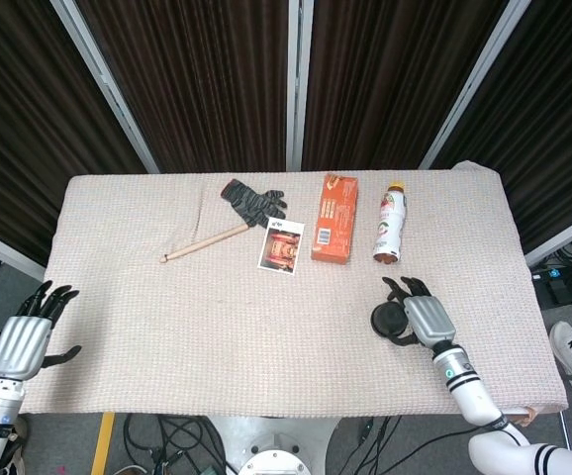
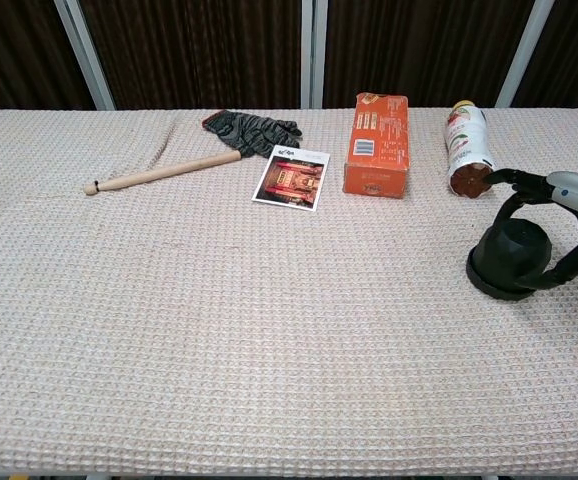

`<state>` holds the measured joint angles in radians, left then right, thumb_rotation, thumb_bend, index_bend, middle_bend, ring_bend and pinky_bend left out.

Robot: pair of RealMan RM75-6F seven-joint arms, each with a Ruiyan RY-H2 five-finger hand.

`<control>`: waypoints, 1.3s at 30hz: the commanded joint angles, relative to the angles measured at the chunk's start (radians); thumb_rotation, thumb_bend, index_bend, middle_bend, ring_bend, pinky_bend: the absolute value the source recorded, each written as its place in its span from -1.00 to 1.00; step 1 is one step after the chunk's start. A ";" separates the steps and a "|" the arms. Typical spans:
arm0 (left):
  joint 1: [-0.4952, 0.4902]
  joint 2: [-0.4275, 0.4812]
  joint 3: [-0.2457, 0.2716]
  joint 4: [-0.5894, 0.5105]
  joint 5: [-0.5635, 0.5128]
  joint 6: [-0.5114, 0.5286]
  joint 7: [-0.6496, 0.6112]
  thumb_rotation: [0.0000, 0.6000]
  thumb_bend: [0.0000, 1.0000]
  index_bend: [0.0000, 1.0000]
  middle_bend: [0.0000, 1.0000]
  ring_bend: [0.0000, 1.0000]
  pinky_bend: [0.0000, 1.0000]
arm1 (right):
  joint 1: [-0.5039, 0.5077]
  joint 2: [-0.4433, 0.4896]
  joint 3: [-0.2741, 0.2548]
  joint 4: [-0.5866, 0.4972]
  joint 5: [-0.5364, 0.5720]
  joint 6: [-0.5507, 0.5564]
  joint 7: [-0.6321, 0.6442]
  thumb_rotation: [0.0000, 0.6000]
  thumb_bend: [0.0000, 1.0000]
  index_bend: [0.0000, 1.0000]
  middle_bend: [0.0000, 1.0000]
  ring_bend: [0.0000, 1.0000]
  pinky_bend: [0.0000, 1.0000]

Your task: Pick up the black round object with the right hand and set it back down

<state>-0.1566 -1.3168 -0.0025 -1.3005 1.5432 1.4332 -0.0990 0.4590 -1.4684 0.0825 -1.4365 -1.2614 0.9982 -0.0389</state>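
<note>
The black round object [image 1: 386, 319] [image 2: 509, 260] stands on the cloth-covered table [image 1: 217, 327] near its right front part. My right hand [image 1: 427, 317] [image 2: 572, 200] is just right of it, its fingers [image 2: 501, 180] arched over and around the object with gaps showing, not clamped on it. The lower finger reaches the object's base on the right side. My left hand [image 1: 27, 341] hangs off the table's left front corner with fingers spread and nothing in it; the chest view does not show it.
A drink bottle [image 1: 390, 222] [image 2: 467, 146] lies just beyond the right hand. Further left are an orange box [image 1: 333, 218] [image 2: 377, 144], a picture card [image 1: 282, 245], a dark glove [image 1: 253, 202] and a wooden stick [image 1: 205, 241].
</note>
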 commanded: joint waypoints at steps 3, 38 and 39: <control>-0.001 0.000 -0.001 0.000 0.000 0.000 -0.001 1.00 -0.75 -0.67 -0.75 -1.00 -0.63 | -0.005 -0.003 0.007 -0.003 0.004 0.014 -0.007 1.00 -0.81 -1.00 -0.30 -1.00 -1.00; -0.005 0.001 0.001 -0.014 0.006 -0.003 0.021 1.00 -0.75 -0.67 -0.75 -1.00 -0.63 | -0.081 0.075 0.039 0.065 0.045 0.075 0.090 1.00 -0.82 -1.00 -0.32 -1.00 -1.00; -0.005 0.002 0.001 -0.016 0.006 -0.003 0.024 1.00 -0.75 -0.67 -0.75 -1.00 -0.63 | -0.079 0.077 0.040 0.064 0.047 0.066 0.095 1.00 -0.85 -1.00 -0.40 -1.00 -1.00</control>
<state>-0.1617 -1.3154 -0.0018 -1.3159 1.5494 1.4300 -0.0757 0.3789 -1.3916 0.1214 -1.3747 -1.2185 1.0694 0.0533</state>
